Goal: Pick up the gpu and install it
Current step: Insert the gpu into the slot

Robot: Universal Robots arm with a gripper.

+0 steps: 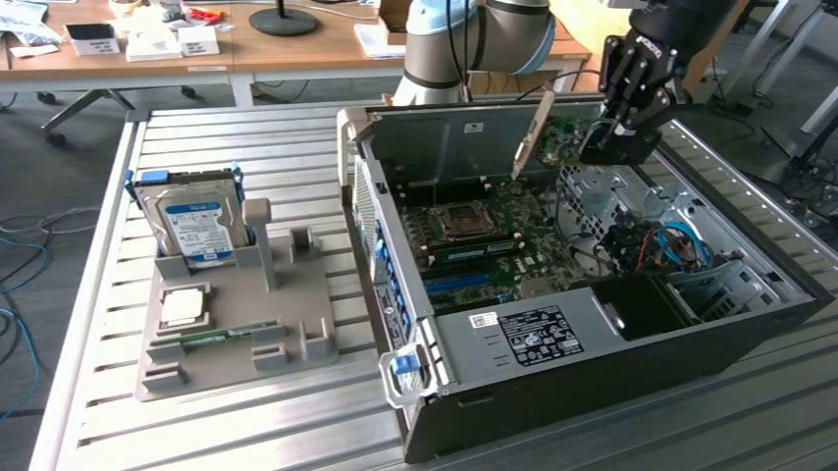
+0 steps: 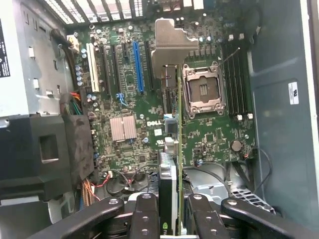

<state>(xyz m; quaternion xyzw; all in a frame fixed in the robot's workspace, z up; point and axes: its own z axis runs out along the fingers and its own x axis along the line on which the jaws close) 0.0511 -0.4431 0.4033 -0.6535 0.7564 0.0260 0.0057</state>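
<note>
Black gripper (image 1: 615,132) I operate, clenched on thin dark gpu card (image 1: 563,137) with silver bracket (image 1: 532,132), above green motherboard (image 1: 517,245), at one o'clock of open grey computer case (image 1: 590,378).

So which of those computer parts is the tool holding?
The gpu, the thin card with a metal bracket, over the open case. The hard drive, processor and memory stick sit on the grey stand.
</note>
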